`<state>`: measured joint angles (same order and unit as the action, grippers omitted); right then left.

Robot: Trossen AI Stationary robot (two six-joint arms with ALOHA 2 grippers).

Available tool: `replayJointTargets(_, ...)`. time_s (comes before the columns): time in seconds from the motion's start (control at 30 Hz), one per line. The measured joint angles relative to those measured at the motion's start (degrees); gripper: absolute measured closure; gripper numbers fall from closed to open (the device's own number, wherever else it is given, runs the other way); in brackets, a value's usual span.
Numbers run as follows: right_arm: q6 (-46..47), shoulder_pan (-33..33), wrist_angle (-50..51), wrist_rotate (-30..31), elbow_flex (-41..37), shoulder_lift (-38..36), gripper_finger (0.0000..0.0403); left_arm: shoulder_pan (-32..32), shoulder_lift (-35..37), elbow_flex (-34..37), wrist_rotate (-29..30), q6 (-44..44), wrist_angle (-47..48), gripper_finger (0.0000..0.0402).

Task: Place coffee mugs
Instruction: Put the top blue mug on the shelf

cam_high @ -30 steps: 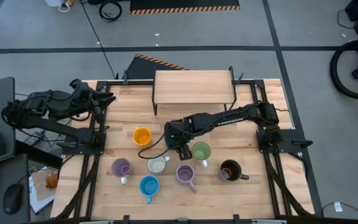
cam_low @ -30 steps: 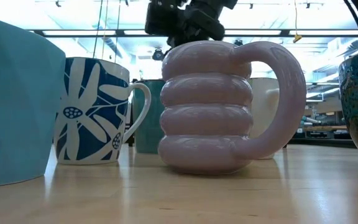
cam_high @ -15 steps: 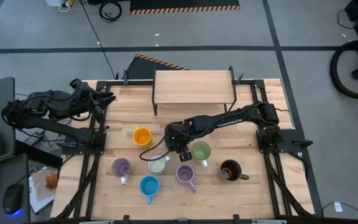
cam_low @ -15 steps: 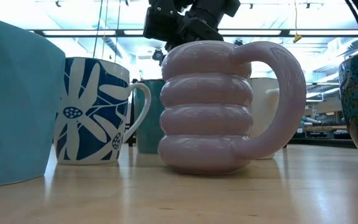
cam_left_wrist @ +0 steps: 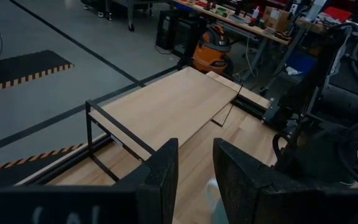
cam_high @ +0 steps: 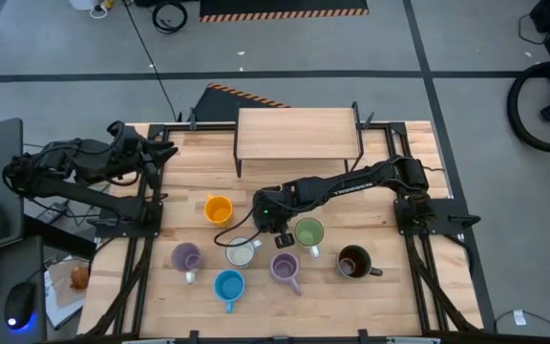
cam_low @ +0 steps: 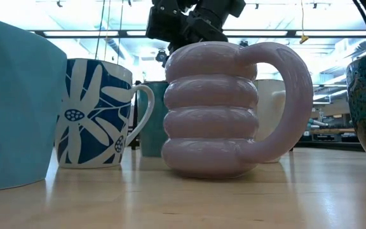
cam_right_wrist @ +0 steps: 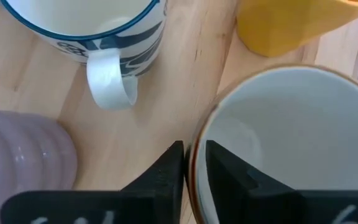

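"Where are your right fingers (cam_right_wrist: 166, 174)?"

"In the middle of the table (cam_high: 370, 306), over a white mug (cam_right_wrist: 291, 137) with a brown rim. One finger is inside it and one is outside. They are almost together and pinch the rim between them."

"What is around that mug?"

"It stands on the table. The orange mug (cam_high: 218, 208) and the blue flower mug (cam_high: 242, 253) are near it. The green mug (cam_high: 308, 232) is just beside my arm, and a bumpy purple mug (cam_high: 285, 268) is close too."

"And your left fingers (cam_left_wrist: 160, 180)?"

"They wait at the left edge of the table, near the wooden shelf (cam_high: 298, 134). There is a small gap between them, and they hold nothing."
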<state>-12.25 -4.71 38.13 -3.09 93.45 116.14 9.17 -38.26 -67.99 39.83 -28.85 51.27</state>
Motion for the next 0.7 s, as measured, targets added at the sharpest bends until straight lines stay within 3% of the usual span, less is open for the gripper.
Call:
replayJointTargets(0.2,0.04,0.0,0.8,-0.15,0.0,-0.06,0.036,0.02,0.0,0.0,0.0,-0.43,0.02,0.0294)
replayJointTargets(0.7,-1.42,0.06,5.08,0.72,2.06,-0.09,0.0358,0.02,0.0,0.0,0.0,-0.43,0.02,0.0294)
